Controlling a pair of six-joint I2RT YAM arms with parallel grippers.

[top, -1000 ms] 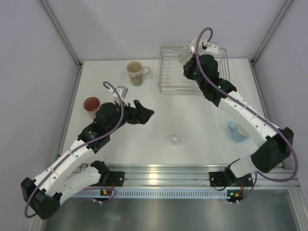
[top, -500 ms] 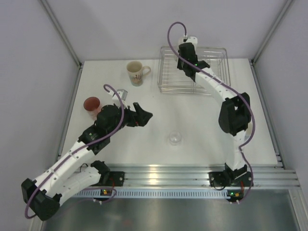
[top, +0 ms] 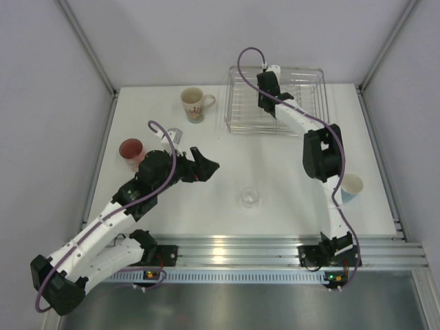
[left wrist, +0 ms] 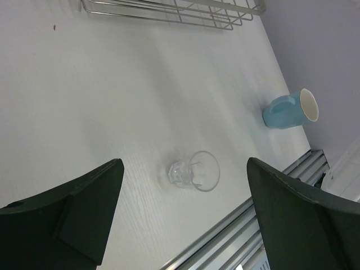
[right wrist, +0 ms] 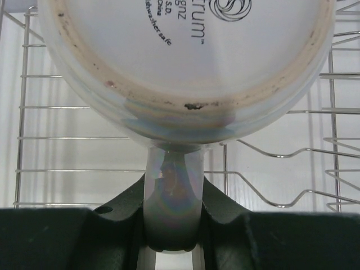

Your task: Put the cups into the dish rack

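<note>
Top view: a rectangular silver wire dish rack [top: 309,103] sits at one o'clock on the white table [top: 275,172], with the right gripper [top: 267,81] poised over it. A cream floral mug [top: 194,104] stands at eleven o'clock, a translucent red tumbler [top: 130,149] at nine, and a light blue cup [top: 350,187] at four.

Left wrist view: the left gripper [left wrist: 184,169] gapes wide and empty, with a small clear glass [left wrist: 194,171] beyond it.

Right wrist view: the jaws pinch the handle [right wrist: 171,185] of a white ceramic mug [right wrist: 185,56], base toward the camera, above the rack wires. The mug looks rigid, glaze-slick and breakable; the handle seems the surest hold.

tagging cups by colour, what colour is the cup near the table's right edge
Light blue cup, white inside; clearest in left wrist view.
</note>
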